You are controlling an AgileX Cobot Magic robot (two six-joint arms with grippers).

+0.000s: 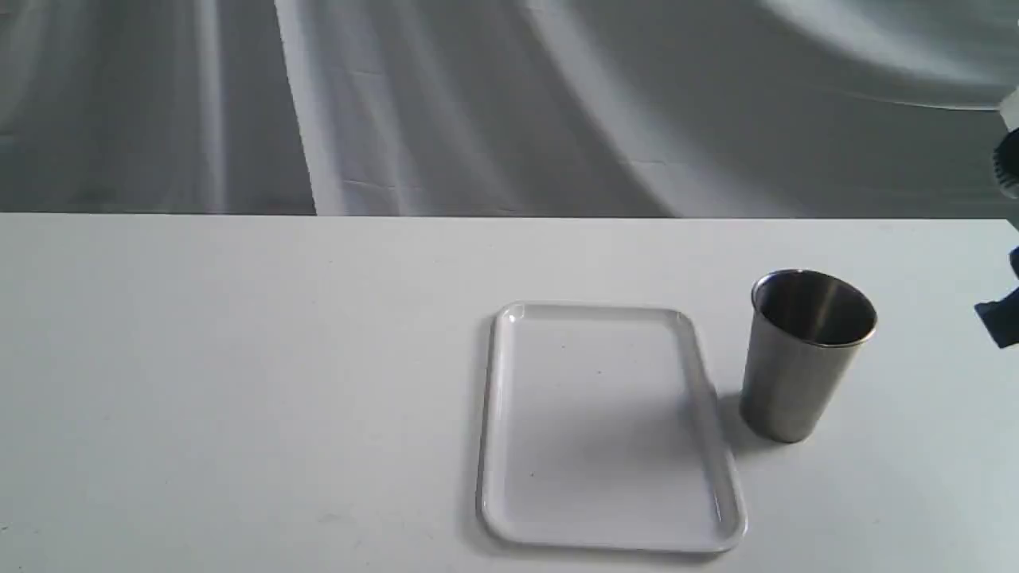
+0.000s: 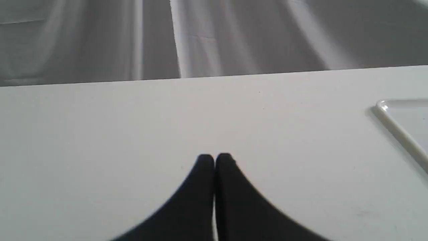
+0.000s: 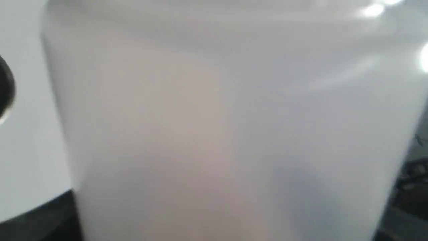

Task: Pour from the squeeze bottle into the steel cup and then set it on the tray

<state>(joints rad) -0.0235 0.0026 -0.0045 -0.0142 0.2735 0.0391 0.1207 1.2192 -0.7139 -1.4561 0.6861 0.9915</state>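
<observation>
Soft, even light lies bright on the white desk (image 1: 239, 382). The steel cup (image 1: 804, 358) throws a faint shadow toward the tray (image 1: 714, 422). The left hand (image 2: 214, 159) looks dark and soft-edged, and a small glint marks the tray rim off to its side. In the right wrist view the squeeze bottle (image 3: 217, 134) is a pale blur with glare spots.

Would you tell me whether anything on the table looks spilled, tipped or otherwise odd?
Nothing stands out. The brushed stainless-steel tumbler stands upright beside the flat white rectangular plastic tray, and no spill shows on the white table.
</observation>
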